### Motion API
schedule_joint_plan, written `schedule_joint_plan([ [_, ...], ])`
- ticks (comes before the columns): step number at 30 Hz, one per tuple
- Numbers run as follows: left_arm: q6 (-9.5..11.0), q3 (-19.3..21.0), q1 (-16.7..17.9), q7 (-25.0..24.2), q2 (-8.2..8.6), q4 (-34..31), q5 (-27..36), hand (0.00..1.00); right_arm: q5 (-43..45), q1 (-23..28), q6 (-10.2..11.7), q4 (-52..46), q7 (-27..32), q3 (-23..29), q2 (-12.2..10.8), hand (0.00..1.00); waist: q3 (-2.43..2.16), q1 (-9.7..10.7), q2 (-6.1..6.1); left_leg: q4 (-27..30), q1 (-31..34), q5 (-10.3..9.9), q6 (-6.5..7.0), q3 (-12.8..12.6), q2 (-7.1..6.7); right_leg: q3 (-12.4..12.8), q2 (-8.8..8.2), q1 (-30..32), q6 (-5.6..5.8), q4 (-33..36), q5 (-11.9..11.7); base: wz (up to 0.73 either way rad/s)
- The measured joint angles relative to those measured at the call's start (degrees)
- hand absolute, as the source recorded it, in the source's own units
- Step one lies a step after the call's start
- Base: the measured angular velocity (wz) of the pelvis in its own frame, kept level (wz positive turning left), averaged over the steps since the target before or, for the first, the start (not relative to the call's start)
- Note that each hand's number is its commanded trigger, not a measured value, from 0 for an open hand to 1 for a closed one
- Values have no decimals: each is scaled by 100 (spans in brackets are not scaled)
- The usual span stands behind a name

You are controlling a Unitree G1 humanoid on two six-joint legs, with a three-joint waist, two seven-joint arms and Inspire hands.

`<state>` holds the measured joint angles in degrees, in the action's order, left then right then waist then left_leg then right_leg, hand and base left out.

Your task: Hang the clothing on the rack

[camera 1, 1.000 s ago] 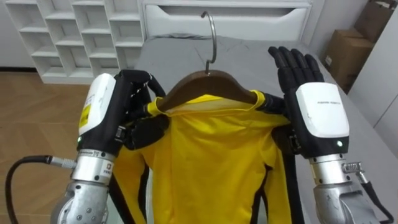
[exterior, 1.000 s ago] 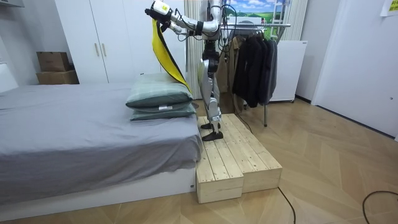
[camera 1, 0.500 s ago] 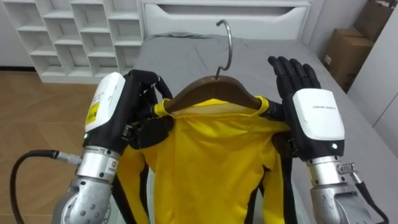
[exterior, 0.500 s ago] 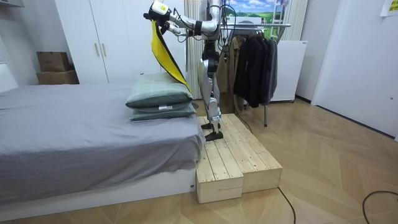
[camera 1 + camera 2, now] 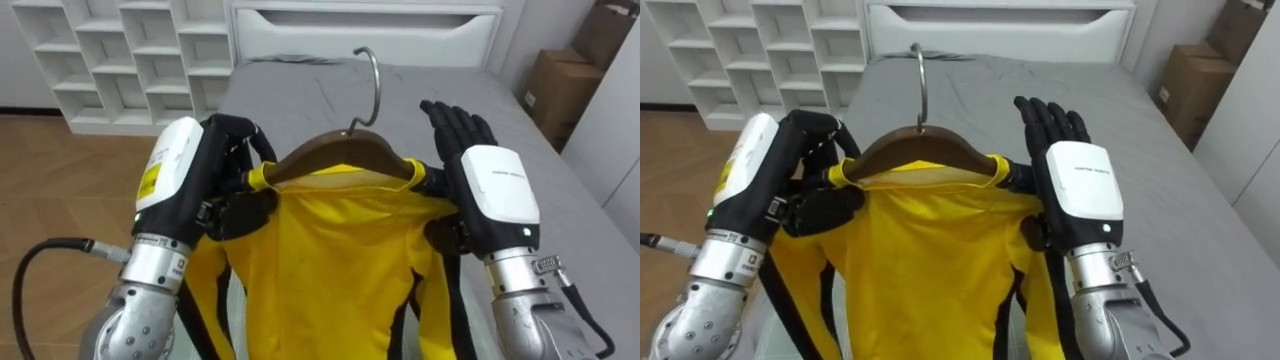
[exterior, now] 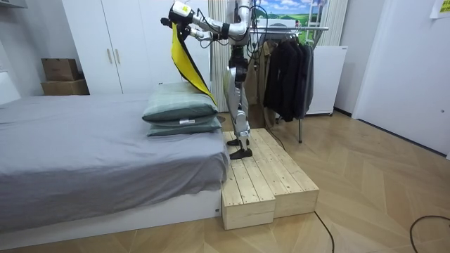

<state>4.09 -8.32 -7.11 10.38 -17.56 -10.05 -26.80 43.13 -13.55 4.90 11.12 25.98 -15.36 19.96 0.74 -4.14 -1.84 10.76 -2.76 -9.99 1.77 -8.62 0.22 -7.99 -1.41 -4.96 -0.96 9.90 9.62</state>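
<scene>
A yellow garment with dark side stripes [image 5: 330, 260] hangs on a brown wooden hanger [image 5: 340, 152] with a metal hook [image 5: 375, 85], held up before me over the bed. My left hand [image 5: 215, 175] is curled round the hanger's left end and the cloth there. At the hanger's right end my right hand [image 5: 480, 190] stands with straight fingers, its palm against the shoulder of the garment. In the room view I stand on a wooden platform [image 6: 264, 176] at the bed's end, arms raised, and the garment [image 6: 184, 60] hangs down toward the pillows.
A grey bed [image 5: 560, 230] lies below the hanger, with a white headboard [image 5: 360, 25] beyond. White cube shelves [image 5: 120, 50] stand at the left and a cardboard box [image 5: 560, 85] at the right. A rack of dark clothes [image 6: 288, 67] stands behind me. Pillows [image 6: 181, 112] are stacked on the bed.
The hanger's hook has swung to the right. My right hand has drawn in a little toward the hanger's right end. The left hand keeps its hold.
</scene>
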Motion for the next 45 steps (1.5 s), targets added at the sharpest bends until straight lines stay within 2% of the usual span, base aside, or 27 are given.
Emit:
schedule_joint_plan([
  [2, 0, -6, 0, -1, 0, 2, 0, 100, -47, 0, 0, 0, -7, -26, 14, 0, 24, -35, -40, 0, 6, 0, 0, 1, -1, 0, 3, 3, 0, -2, 0, 0],
  [3, 0, -10, 0, -1, 0, 3, 0, 100, -59, -1, 0, 0, -15, -30, 13, 25, 28, -46, -46, 0, 8, 0, 0, 1, -2, 0, 3, 3, 0, -2, 0, 0],
  [4, 0, -16, 0, -2, 0, 8, 0, 100, -77, -4, 0, 0, -44, -31, 13, 42, 32, -62, -53, 0, 9, 0, 0, 1, -2, -1, 0, 3, 0, -2, 0, 0],
  [5, 0, -16, 0, -3, -1, 9, 0, 100, -91, -9, 0, 0, -56, -31, 13, 100, 36, -74, -60, 0, 12, 0, 0, 3, -3, -2, -2, 4, 0, -2, 0, 0],
  [21, -1, 5, 0, -121, -23, 77, 1, 100, -83, -86, 0, 0, -380, -82, 45, 100, 33, -84, -116, -5, 8, 0, 0, 2, -5, -7, 0, 3, 0, -11, 0, 0],
  [28, -1, 6, 0, -121, -26, 76, -2, 100, -90, -86, 6, -1, -408, -87, 53, 100, 10, -79, -179, -3, 11, 0, 0, 4, -4, -3, 4, 1, 1, -11, -1, 0],
  [33, 27, -123, -7, -111, 136, 68, 35, 100, -57, -85, 73, 22, -508, -332, 51, 100, 1, -80, -193, -3, 8, 0, 0, 5, -4, -2, 1, -2, 2, -11, -2, 0],
  [45, 30, -143, -7, -112, 118, 69, 38, 100, -44, -86, 123, 76, -616, -369, 53, 100, 2, -66, -193, -8, -6, 1, 1, 44, -1, -5, -1, -27, 2, -26, -2, 0],
])
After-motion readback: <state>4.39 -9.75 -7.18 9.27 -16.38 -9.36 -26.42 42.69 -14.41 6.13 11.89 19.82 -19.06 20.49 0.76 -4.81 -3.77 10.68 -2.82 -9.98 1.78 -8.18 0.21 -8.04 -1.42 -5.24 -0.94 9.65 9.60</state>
